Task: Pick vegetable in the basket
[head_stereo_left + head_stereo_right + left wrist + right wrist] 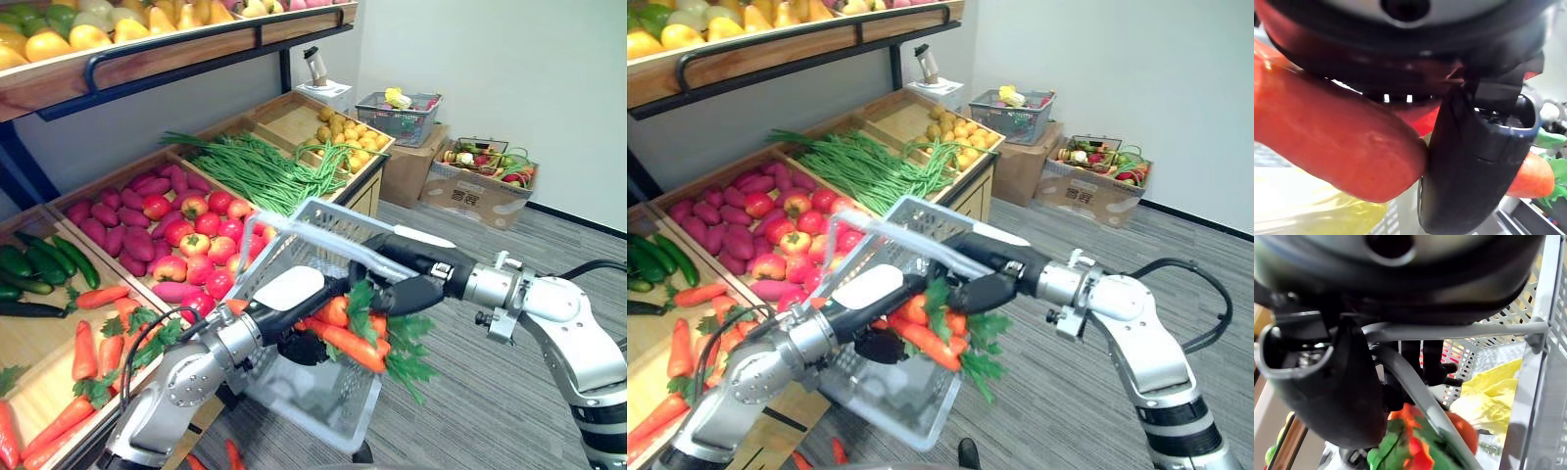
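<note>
Carrot point(1337, 142) sits in left hand's point(299, 305) fingers point(306, 349) over basket point(323, 220) right hand point(407, 294) grips.

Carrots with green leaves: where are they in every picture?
Left eye view: carrots in the middle, by the left hand.
Right eye view: carrots in the middle too.
Left wrist view: one of the carrots, pressed against the thumb.
Right wrist view: carrots under the handle, past the right hand.
Shared landmark: the grey basket.

Carrots point(345, 340), handle point(1418, 390) crowd basket point(328, 397) mouth; produce stand point(289, 119) just beside.
</note>
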Robot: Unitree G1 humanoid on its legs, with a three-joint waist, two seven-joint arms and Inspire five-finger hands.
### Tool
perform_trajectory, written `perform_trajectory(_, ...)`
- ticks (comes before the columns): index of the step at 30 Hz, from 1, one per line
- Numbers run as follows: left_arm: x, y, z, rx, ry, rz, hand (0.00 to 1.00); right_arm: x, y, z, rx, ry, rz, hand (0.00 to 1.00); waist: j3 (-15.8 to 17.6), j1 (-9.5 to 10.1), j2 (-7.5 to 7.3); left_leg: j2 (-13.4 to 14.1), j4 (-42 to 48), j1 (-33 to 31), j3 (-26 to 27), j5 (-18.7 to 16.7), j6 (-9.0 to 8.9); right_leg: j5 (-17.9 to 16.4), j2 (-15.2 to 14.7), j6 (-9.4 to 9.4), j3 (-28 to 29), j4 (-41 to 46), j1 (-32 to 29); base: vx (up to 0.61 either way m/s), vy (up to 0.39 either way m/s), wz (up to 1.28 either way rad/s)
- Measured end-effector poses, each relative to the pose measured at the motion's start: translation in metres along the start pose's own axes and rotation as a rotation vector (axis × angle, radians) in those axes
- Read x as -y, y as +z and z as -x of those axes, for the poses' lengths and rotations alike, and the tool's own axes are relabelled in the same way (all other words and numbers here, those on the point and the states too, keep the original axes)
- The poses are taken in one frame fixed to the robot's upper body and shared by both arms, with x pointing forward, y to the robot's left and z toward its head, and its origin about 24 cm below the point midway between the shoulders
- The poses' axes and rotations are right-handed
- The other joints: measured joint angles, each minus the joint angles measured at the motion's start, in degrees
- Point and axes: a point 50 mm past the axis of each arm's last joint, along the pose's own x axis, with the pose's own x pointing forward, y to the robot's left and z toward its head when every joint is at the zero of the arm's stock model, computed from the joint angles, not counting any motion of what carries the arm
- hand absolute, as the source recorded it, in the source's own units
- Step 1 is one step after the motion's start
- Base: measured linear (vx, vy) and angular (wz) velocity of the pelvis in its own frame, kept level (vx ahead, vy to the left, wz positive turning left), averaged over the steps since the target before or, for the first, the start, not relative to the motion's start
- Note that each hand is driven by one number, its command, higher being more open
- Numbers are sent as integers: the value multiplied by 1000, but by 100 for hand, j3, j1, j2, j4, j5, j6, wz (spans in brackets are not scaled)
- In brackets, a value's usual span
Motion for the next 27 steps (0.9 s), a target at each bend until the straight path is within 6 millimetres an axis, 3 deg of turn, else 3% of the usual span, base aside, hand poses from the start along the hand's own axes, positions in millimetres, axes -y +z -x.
perform_trajectory(8, 10, -31, -1, -149, -36, -6, 0, -15, -1, 0, 10, 82, -38, 0, -173, -43, 135, 53, -40, 59, 119, 4, -9, 27, 82, -21, 56, 1, -19, -4, 29, -7)
perform_trajectory(9, 12, -36, 0, -166, -37, 3, 100, -15, -1, 0, 9, 83, -39, 0, -213, -61, 137, 54, -41, 61, 123, 4, -10, 26, 84, -20, 58, 1, -19, -27, 51, -2)
perform_trajectory(18, 23, -45, -3, -188, -141, 20, 100, -17, 0, -2, -2, 91, -44, 0, -307, -111, 87, 54, -82, 158, 263, 17, -50, -17, 85, -36, 25, 0, -9, -29, 40, -7)
perform_trajectory(20, 21, -33, -8, -143, -225, 74, 100, -17, -1, -2, -16, 87, -45, 0, -333, -127, 111, 59, -88, 165, 269, 15, -61, -15, 64, -37, 13, 1, -5, -7, 54, -2)
perform_trajectory(22, 5, 0, -16, 3, -373, 112, 100, -16, -4, -1, -51, 77, -45, 0, -343, -126, 126, 77, -89, 186, 245, 15, -64, 11, 60, -47, -47, 2, 41, 1, 46, 8)
perform_trajectory(27, -20, 12, -18, 31, -584, 144, 100, -13, -6, 2, -88, 66, -47, 0, -440, -136, 189, 97, -93, 195, 160, 27, -85, -51, 45, -79, -165, -1, 90, -24, 32, 10)
